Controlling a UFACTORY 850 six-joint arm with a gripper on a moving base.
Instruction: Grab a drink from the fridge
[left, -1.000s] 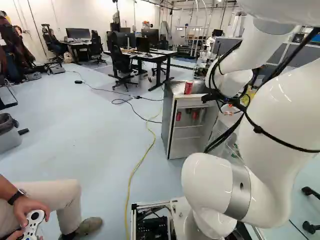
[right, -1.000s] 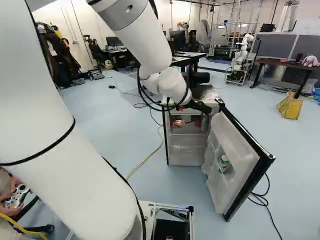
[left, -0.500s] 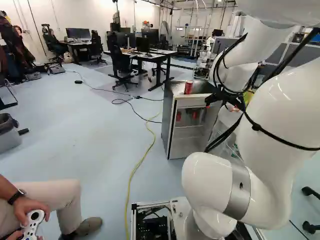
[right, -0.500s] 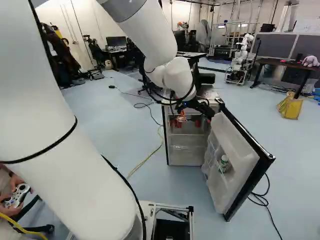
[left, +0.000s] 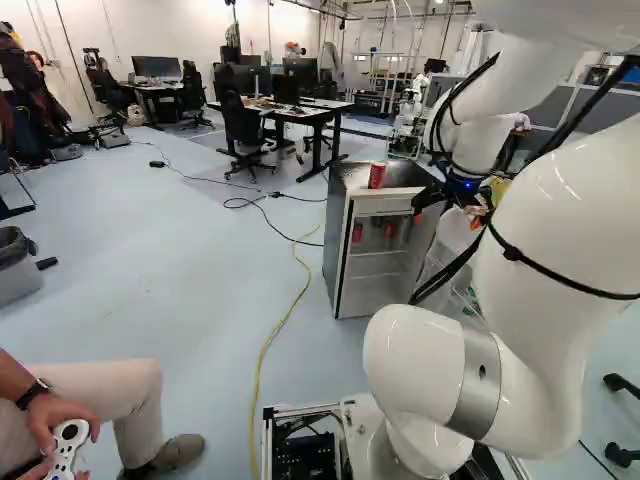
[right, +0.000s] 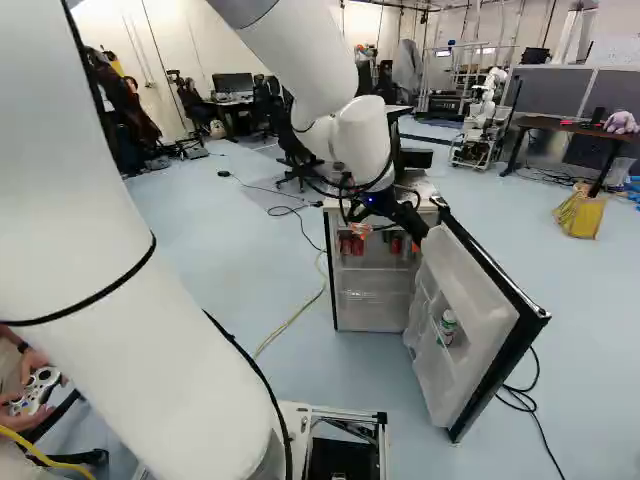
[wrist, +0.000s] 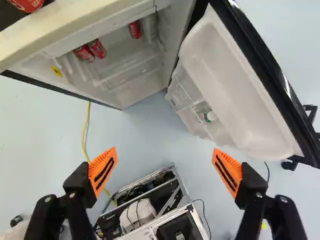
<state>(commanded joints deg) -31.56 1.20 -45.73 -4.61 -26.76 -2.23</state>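
My gripper (right: 362, 229) hangs in front of the upper part of the small fridge (right: 328, 270) in the right base view. In the wrist view the gripper (wrist: 165, 166) stands wide open, with nothing between its orange pads. The fridge door (wrist: 240, 85) is swung open. Ahead of the fingers, on the fridge's upper shelf, two red cans (wrist: 84, 53) stand close together and another red can (wrist: 134, 29) stands apart. One more red can (left: 377, 175) sits on the fridge top. A green-and-white bottle (right: 448, 325) is in the door rack.
A yellow cable (left: 283, 325) runs along the floor beside the fridge. Desks (left: 310, 108) and chairs stand farther back. Another robot (right: 480, 125) is at the back, near a yellow bag (right: 579, 213). The base's metal frame (wrist: 145, 185) shows below the gripper.
My arm's wrist and gripper have moved to the right and slightly up in the right base view, showing more of the cans inside. The base, fridge and cans have not moved.
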